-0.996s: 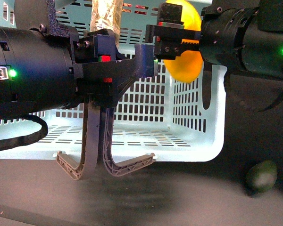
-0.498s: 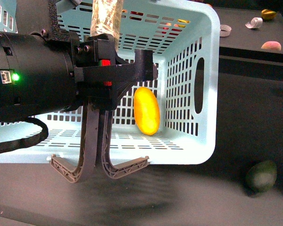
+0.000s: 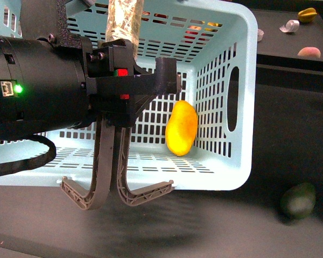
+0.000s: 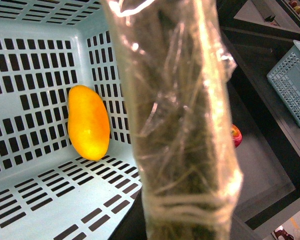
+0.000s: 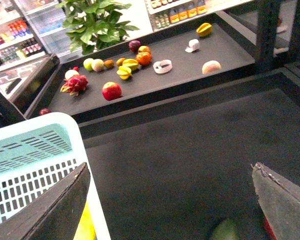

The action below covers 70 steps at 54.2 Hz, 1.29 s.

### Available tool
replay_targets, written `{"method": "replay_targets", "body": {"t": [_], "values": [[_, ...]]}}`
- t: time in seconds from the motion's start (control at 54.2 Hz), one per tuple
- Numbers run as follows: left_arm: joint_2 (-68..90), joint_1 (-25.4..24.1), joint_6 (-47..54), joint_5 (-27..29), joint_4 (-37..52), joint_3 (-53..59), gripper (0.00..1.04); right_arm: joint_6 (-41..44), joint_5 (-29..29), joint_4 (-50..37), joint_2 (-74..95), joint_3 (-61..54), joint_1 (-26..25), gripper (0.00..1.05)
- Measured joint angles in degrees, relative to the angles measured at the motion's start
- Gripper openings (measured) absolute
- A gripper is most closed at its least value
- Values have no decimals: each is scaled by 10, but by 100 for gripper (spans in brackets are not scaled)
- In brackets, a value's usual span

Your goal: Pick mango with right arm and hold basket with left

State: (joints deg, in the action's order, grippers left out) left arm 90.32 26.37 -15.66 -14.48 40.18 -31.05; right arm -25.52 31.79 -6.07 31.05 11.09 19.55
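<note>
The turquoise basket point(image 3: 242, 102) hangs tilted. My left gripper point(image 3: 130, 81) is shut on its two grey-brown handles point(image 3: 109, 161), which are pulled together. The yellow-orange mango point(image 3: 182, 128) lies inside the basket on its slotted floor, against the right-hand wall. In the left wrist view the mango point(image 4: 88, 122) and the basket wall point(image 4: 30, 60) show behind a plastic-wrapped column point(image 4: 177, 120) that hides the jaws. My right gripper point(image 5: 172, 205) is open and empty over the dark table beside the basket corner point(image 5: 40, 145). It is out of the front view.
A dark green oval fruit point(image 3: 298, 200) lies on the dark table right of the basket. A raised shelf point(image 5: 225, 62) behind holds several loose fruits, including a star fruit point(image 3: 307, 15). A second small turquoise basket point(image 4: 295, 85) stands further off.
Two seconds ago my right gripper held the mango above the basket. It let go and left the front view. The mango dropped into the basket and slid to the right wall.
</note>
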Motion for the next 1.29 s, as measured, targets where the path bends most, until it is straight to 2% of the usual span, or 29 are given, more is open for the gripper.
{"method": "replay_targets", "body": {"t": [0.35, 0.443, 0.48, 0.572, 0.645, 0.83, 0.885, 0.922, 0.996, 1.291], "values": [[0, 0, 0, 2, 0, 0, 7, -16, 1, 5, -16, -2, 7, 97], [0, 0, 1, 2, 0, 0, 7, 83, -122, -103, -42, -45, -28, 83], [0, 0, 2, 2, 0, 0, 7, 121, -153, -122, -52, -55, -40, 78], [0, 0, -1, 2, 0, 0, 7, 193, -193, -124, -78, -66, -64, 63], [0, 0, 0, 2, 0, 0, 7, 220, -207, -116, -93, -71, -80, 53], [0, 0, 0, 2, 0, 0, 7, 247, -245, -87, -135, -86, -120, 17], [0, 0, 0, 2, 0, 0, 7, 250, -303, -74, -152, -89, -161, 5], [0, 0, 1, 3, 0, 0, 7, 252, -311, -70, -158, -90, -175, 1], [0, 0, 1, 3, 0, 0, 7, 253, -312, -77, -171, -104, -192, 2], [0, 0, 0, 4, 0, 0, 7, 253, -317, -45, -208, -108, -194, 2]]}}
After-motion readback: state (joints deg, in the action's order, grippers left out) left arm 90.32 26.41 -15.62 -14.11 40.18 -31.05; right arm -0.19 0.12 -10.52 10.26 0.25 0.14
